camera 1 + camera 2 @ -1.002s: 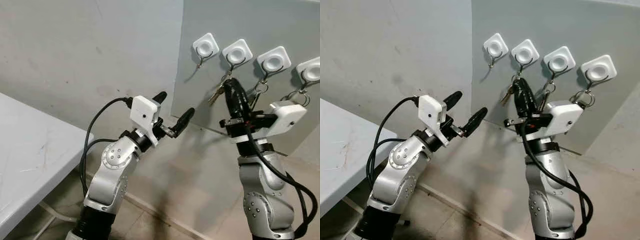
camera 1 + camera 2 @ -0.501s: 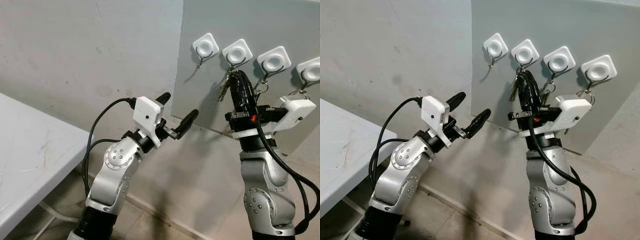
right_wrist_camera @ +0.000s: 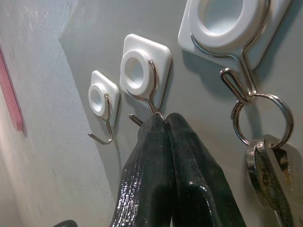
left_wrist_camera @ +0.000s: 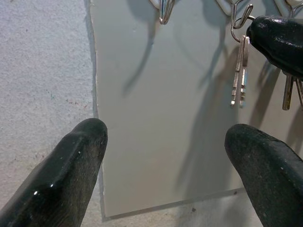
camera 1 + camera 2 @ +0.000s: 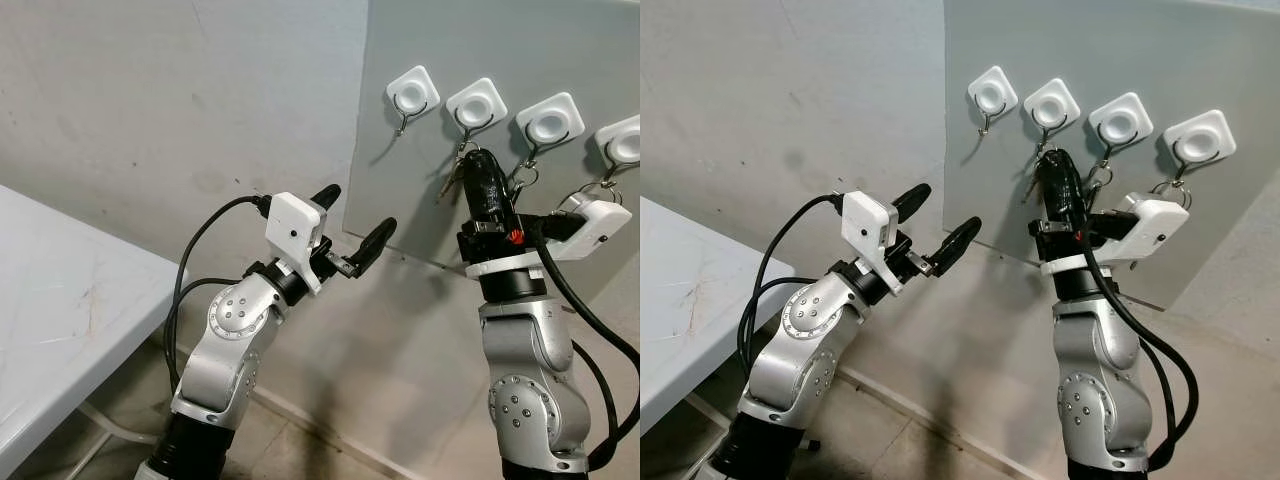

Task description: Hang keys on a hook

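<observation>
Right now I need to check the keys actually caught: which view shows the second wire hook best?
Right wrist view: the second white-backed wire hook is close, with the shut right gripper at its tip. Left wrist view crops it above the silver keys; eye views show it small.

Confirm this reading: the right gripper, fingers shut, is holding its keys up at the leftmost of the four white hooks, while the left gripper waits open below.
Not quite. The right gripper is at the second hook from the left, not the leftmost hook, which hangs bare; the right wrist view shows this. The rest holds: its fingers are shut, the keys hang there, and the left gripper waits open below.
</observation>
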### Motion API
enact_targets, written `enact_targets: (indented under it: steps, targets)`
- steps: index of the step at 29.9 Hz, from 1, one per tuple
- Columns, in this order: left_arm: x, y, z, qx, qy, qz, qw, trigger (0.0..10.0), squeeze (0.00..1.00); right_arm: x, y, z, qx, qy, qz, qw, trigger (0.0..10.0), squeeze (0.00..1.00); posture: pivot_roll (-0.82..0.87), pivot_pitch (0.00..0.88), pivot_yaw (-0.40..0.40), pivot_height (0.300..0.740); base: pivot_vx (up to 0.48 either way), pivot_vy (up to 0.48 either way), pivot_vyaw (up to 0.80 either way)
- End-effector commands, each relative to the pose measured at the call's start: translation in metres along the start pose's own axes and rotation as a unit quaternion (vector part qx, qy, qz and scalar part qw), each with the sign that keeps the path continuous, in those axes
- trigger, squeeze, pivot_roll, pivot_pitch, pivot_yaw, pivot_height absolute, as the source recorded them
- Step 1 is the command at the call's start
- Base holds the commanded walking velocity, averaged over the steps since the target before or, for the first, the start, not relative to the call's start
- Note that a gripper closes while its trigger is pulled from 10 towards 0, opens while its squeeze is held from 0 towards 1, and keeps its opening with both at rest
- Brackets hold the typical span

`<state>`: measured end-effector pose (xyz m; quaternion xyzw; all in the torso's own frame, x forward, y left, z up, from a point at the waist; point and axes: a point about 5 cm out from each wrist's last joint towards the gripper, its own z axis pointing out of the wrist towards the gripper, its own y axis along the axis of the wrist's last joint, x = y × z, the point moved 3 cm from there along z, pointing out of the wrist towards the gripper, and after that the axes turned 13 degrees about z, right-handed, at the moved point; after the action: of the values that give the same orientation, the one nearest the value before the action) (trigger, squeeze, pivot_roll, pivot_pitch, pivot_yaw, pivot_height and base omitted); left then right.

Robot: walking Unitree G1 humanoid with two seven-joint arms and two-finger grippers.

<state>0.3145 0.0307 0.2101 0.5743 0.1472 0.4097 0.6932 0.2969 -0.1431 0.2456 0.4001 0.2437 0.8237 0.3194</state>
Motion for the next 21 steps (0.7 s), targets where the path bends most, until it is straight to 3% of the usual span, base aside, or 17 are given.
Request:
enact_targets:
  steps: [1, 5, 6, 7, 21]
  targets:
    - [0.004, 0.005, 0.0, -0.006, 0.008, 0.003, 1.0, 10.0, 0.0, -0.004, -0.001, 0.0, 0.003, -0.01, 0.004, 1.0, 10.0, 0.0, -0.01, 0.0, 0.007, 0.74, 0.0, 0.0, 0.0]
    - [0.005, 0.006, 0.0, -0.006, 0.01, 0.002, 1.0, 10.0, 0.0, -0.004, -0.003, -0.001, 0.008, -0.011, 0.007, 1.0, 10.0, 0.0, -0.01, 0.0, 0.007, 0.74, 0.0, 0.0, 0.0]
    - [0.005, 0.006, 0.0, -0.007, 0.011, 0.002, 1.0, 10.0, 0.0, -0.004, -0.004, -0.001, 0.009, -0.011, 0.008, 1.0, 10.0, 0.06, -0.01, 0.0, 0.007, 0.74, 0.0, 0.0, 0.0]
    - [0.005, 0.006, 0.0, -0.007, 0.011, 0.001, 1.0, 10.0, 0.0, -0.004, -0.004, -0.001, 0.01, -0.01, 0.01, 1.0, 10.0, 1.0, -0.01, 0.0, 0.006, 0.74, 0.0, 0.0, 0.0]
    - [0.007, 0.005, -0.001, -0.004, 0.024, 0.001, 1.0, 10.0, 0.0, -0.006, -0.012, -0.005, 0.024, -0.007, -0.004, 1.0, 10.0, 1.0, 0.0, 0.0, -0.003, 0.74, 0.0, 0.0, 0.0]
